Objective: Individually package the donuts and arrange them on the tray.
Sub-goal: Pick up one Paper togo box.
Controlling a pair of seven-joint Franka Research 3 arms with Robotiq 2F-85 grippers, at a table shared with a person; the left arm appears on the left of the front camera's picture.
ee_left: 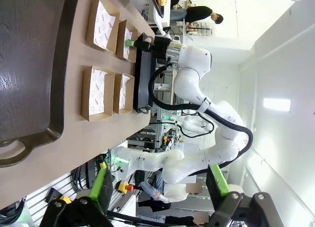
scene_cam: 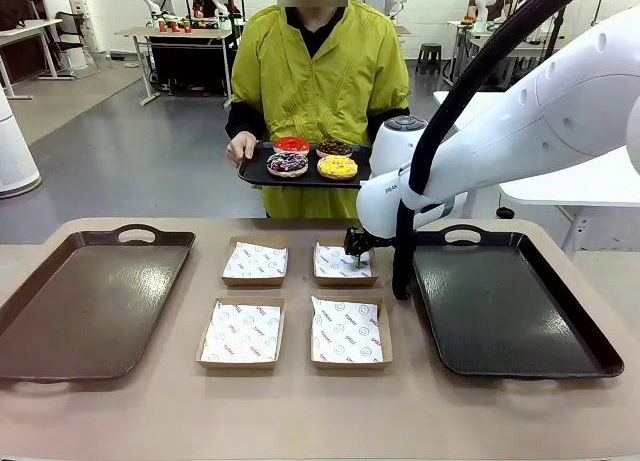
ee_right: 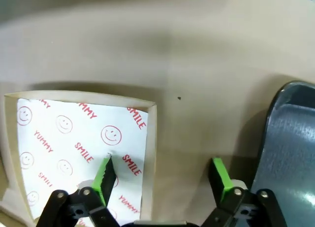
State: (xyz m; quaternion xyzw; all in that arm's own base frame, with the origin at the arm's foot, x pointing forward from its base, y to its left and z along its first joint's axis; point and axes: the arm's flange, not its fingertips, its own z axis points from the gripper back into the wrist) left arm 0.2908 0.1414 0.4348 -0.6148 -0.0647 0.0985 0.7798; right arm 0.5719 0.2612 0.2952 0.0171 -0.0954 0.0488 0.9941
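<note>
A person at the far side holds a small black serving tray carrying the donuts: red, chocolate, purple and yellow. My right gripper is down at the far right paper-lined box. In the right wrist view the gripper is open and straddles the side wall of the box, with one finger over the printed paper and the other over the bare table. My left gripper is open and holds nothing, well above the table's left end.
Three more paper-lined boxes lie mid-table. A large brown tray lies at the left and a dark tray at the right, its edge close beside my right fingers.
</note>
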